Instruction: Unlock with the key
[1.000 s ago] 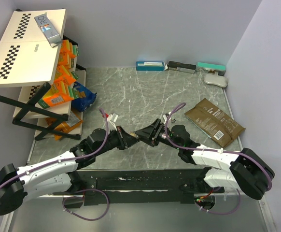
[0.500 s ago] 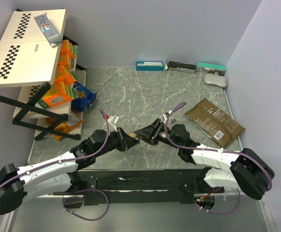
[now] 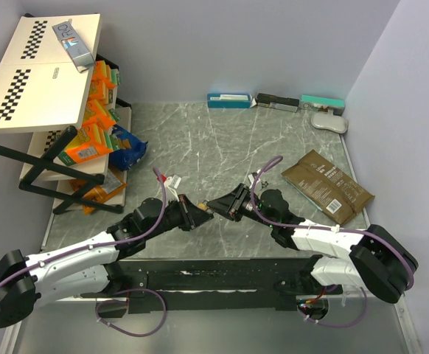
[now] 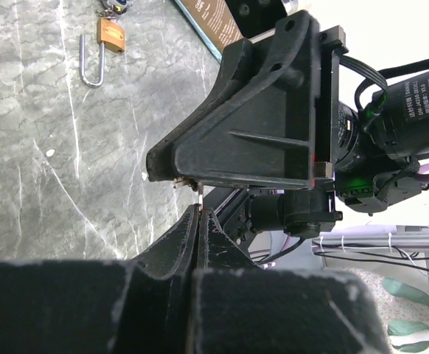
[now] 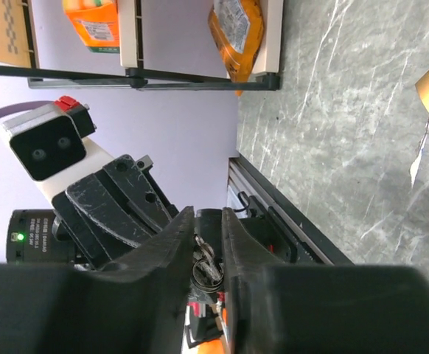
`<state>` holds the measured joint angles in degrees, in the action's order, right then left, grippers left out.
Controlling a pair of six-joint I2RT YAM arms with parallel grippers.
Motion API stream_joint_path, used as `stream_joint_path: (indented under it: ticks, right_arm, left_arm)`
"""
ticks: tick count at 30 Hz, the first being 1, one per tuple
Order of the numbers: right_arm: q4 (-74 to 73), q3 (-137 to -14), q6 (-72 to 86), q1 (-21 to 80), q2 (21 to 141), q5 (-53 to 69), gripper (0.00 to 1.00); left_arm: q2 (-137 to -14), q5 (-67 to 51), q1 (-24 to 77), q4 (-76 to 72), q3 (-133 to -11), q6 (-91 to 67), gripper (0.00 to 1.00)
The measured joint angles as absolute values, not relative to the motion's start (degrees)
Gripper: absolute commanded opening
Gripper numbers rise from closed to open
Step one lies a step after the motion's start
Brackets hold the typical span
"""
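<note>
Left gripper (image 4: 198, 210): jaws pressed flat together, with a thin metal sliver, judged to be the key (image 4: 199, 193), pinched at the tips. Right gripper (image 5: 207, 215): fingers narrowly apart either side of a key ring (image 5: 206, 269); whether the pads bear on it cannot be told. The two claws meet tip to tip above the table (image 3: 222, 147), towards its near edge. The padlock (image 4: 112, 35), a brass body with a long shackle, lies flat on the marble well beyond them, near the brown packet (image 3: 325, 186); nothing holds it. Judgement: the step in hand is a transfer of the key between claws. Done well, the right takes a square, firm hold, blade left free, before the left lets go; the loose lock will then need pinning. Legible writing: little. The tube (image 3: 73, 40) on the checkered board (image 3: 34, 81) carries large letters, possibly "iRO"; print on the packet and the far boxes (image 3: 229, 100) is too small.
</note>
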<state>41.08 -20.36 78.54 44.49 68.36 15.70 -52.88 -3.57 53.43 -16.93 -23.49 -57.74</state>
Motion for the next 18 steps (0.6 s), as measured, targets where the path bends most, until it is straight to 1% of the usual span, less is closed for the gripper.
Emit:
stream_joint_path:
  ticks: [1,2,5,8,10,11,13,14,15,16,18]
  right_arm:
    - [41.06,-20.36,78.56,44.49,68.45,15.68,0.17]
    - [41.08,-20.36,78.56,44.49,68.49,15.66,0.1]
    - [41.12,-20.36,78.54,44.49,68.49,15.57,0.0]
    - [41.34,-20.34,78.54,44.49,68.49,15.57,0.0]
    - [42.0,-20.18,78.52,44.49,68.49,15.57,0.0]
    - [42.44,-20.12,78.52,44.49,68.49,15.57,0.0]
    - [43.59,-19.9,78.5,44.51,68.49,15.55,0.0]
    - [44.31,-19.73,78.46,44.53,68.49,15.51,0.0]
    - [45.04,-19.49,78.32,44.56,68.49,15.46,0.0]
    - [45.47,-19.31,78.06,44.6,68.49,15.42,0.0]
    - [46.15,-19.03,77.52,44.6,68.34,15.07,0.0]
  left_arm:
    - [-52.86,-3.57,53.45,-16.91,-23.49,-57.74,0.01]
    - [-52.86,-3.55,53.47,-16.91,-23.49,-57.74,0.01]
    - [-52.84,-3.57,53.47,-16.91,-23.49,-57.71,0.01]
    - [-52.73,-3.55,53.52,-16.93,-23.49,-57.69,0.01]
    - [-52.53,-3.44,53.52,-16.91,-23.49,-57.67,0.04]
    - [-52.31,-3.29,53.52,-16.91,-23.49,-57.65,0.19]
    - [-51.7,-3.09,53.58,-16.84,-23.49,-57.36,0.34]
    - [-51.4,-3.03,53.63,-16.67,-23.49,-56.9,0.47]
    - [-51.03,-2.92,53.63,-16.4,-23.49,-56.73,0.53]
    - [-50.76,-2.76,53.67,-16.25,-23.49,-56.27,0.57]
    - [-49.91,-2.46,53.67,-15.77,-23.49,-55.96,0.61]
